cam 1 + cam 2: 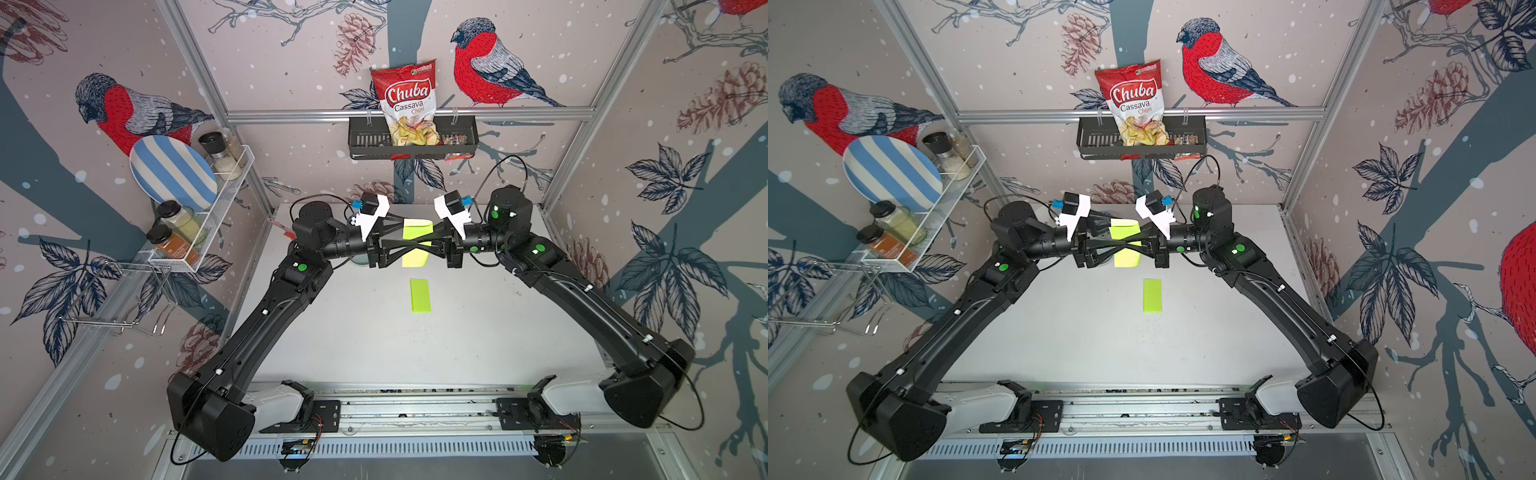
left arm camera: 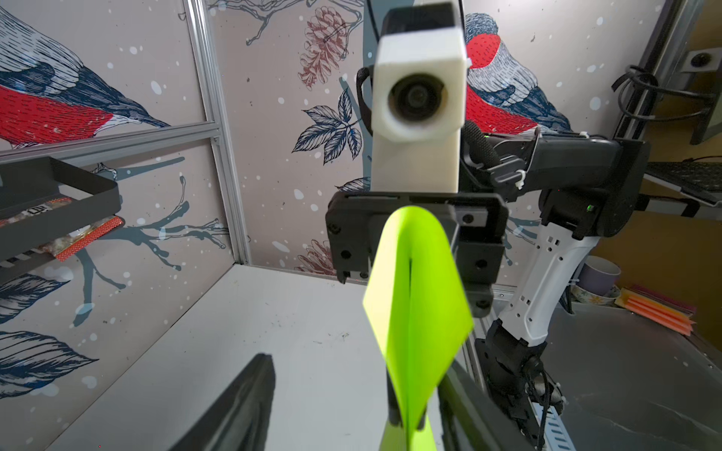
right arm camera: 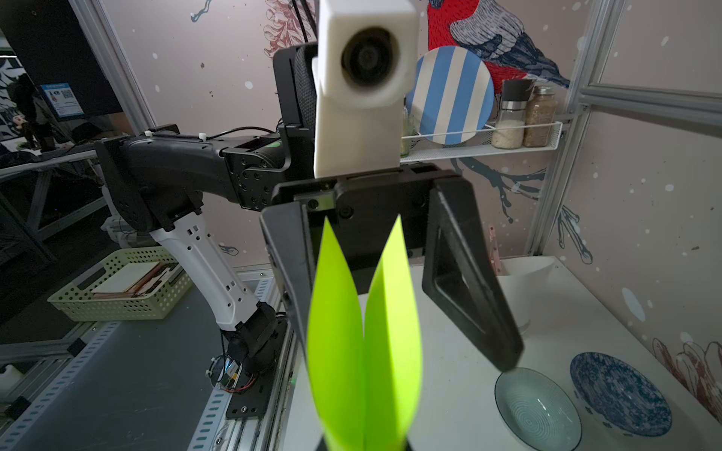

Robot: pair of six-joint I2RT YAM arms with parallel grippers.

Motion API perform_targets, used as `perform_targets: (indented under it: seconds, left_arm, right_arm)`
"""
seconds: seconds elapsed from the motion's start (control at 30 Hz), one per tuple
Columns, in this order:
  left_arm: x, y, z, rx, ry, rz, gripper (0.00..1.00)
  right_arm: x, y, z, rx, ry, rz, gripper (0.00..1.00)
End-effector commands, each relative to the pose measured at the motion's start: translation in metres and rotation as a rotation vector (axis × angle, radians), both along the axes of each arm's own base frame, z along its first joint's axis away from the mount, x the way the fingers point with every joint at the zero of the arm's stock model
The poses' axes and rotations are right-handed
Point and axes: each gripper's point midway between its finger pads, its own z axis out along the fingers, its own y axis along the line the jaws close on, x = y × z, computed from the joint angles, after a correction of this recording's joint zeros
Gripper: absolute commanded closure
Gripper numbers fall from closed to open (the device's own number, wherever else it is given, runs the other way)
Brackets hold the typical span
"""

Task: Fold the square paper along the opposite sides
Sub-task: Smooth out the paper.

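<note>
Right gripper [image 2: 406,425] pinches square paper [image 2: 418,296]; left gripper [image 2: 351,367] fingers spread, straddling it. Folded paper [image 1: 420,295] 6 o'clock on white table [image 1: 478,340]; chips bag [image 1: 409,99] 12 o'clock.

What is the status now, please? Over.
Left gripper: jaws open, either side of paper. Right gripper: jaws shut on paper, bent double, aloft. Second green paper lies apart, no obstruction.

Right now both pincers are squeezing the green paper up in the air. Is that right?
Not quite. Only the right pincer is squeezing the green paper up in the air. The left pincer is open, its fingers spread wide, as the right wrist view shows.
</note>
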Motion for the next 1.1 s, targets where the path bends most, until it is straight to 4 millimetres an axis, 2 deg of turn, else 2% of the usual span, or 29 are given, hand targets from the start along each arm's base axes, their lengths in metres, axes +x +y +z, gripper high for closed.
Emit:
perform_targets:
  seconds: [0.0,0.37,0.7,0.83,1.0,1.07]
  left_arm:
    - [-0.007,0.001,0.015,-0.045,-0.046,-0.027,0.36]
    - [-0.015,0.002,0.023,-0.06,-0.077,-0.053,0.57]
    - [-0.023,0.003,0.026,-0.065,-0.098,-0.083,0.84]
    - [-0.027,0.004,0.027,-0.068,-0.106,-0.093,1.0]
    - [-0.029,0.005,0.028,-0.071,-0.11,-0.097,1.0]
    - [-0.029,0.005,0.027,-0.07,-0.106,-0.097,1.0]
  right_arm:
    - [0.001,0.001,-0.002,-0.011,-0.022,-0.009,1.0]
    - [-0.003,0.002,-0.002,-0.01,-0.024,0.004,1.0]
    - [-0.005,0.001,0.0,-0.006,-0.027,0.013,1.0]
    - [-0.006,0.001,0.0,-0.006,-0.027,0.015,1.0]
    - [-0.006,0.0,0.004,0.002,-0.034,0.011,1.0]
    - [-0.005,-0.001,0.006,0.004,-0.037,0.003,0.86]
